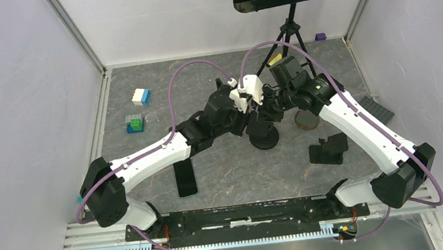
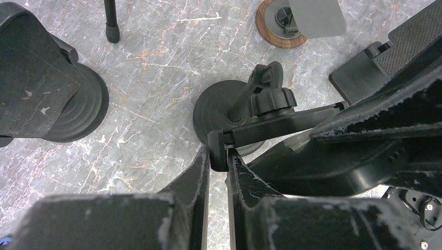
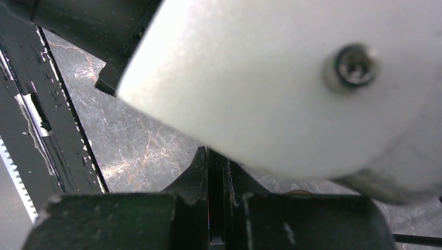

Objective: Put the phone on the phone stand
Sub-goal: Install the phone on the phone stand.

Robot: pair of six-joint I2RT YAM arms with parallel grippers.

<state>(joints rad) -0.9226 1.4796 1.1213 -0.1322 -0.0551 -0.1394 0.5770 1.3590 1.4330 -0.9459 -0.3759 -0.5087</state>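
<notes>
The black phone lies flat on the table by the left arm's forearm, held by nothing. The black phone stand, with a round base and a knobbed arm, stands mid-table between both grippers. My left gripper is shut on the end of the stand's cradle bar; it also shows in the top view. My right gripper is shut on a thin black plate of the stand, and it sits just right of the left gripper. The white left wrist housing hides most of the right wrist view.
A wooden-based stand sits right of the grippers and a black folded stand lies nearer. A music stand's tripod stands behind. Toy blocks lie far left. A dark round-based object sits left of the held stand.
</notes>
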